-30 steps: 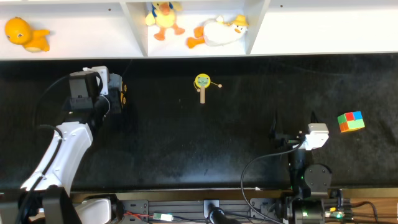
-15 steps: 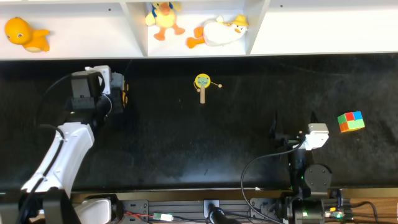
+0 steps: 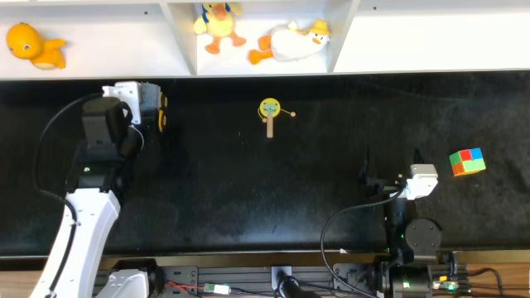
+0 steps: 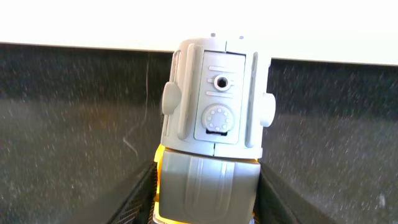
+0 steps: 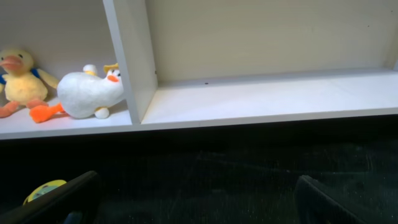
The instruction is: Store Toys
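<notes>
1. Toy robot [image 4: 214, 118]: held upright, clamped between the fingers of the left claw [image 4: 208, 200], close to the shelf [image 3: 108, 58]; probably lined up for the left compartment.
2. Right claw [image 5: 199, 202]: fingers apart, empty, high over the bench [image 3: 248, 190].
3. Rattle [image 3: 269, 112] and cube [image 3: 467, 161] lie on the bench, not yet stored.

The top camera looks straight down on the table [image 3: 248, 182] and shelf [image 3: 414, 41]. The left wrist camera sits close behind the robot toy [image 4: 214, 124]. The right wrist camera faces the shelf, sharing the white goose [image 5: 90, 93] with the top view.
</notes>
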Available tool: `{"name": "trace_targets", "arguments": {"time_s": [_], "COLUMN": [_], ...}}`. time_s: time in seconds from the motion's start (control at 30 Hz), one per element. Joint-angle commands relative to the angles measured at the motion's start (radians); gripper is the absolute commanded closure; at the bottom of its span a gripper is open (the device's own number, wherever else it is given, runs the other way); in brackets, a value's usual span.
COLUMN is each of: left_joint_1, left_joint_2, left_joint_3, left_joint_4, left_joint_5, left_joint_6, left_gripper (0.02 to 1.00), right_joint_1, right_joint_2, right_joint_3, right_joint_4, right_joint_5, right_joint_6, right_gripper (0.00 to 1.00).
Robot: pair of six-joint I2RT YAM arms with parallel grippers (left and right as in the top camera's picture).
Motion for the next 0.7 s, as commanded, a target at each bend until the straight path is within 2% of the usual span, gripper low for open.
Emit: {"name": "trace_targets", "arguments": {"time_s": [0.03,0.7], "left_joint_1": [-0.004,-0.002], "left_joint_2": [-0.018,0.301], "left_joint_3": [0.013,0.376], "left_joint_4": [0.026,0.025], "left_joint_5": [-0.005,-0.017], "left_joint_6": [-0.008,-0.004], "left_gripper": [0.63,0.636], "right_joint_1": [-0.006,-0.006], "right_joint_2": [-0.009,-0.009], "right_joint_3": [-0.013,-0.013], "right_joint_4": [0.005,0.005], "right_joint_5": [-0.007,-0.007], "right_joint_6": [0.0,0.0], "right_gripper": [0.005,0.007]}}
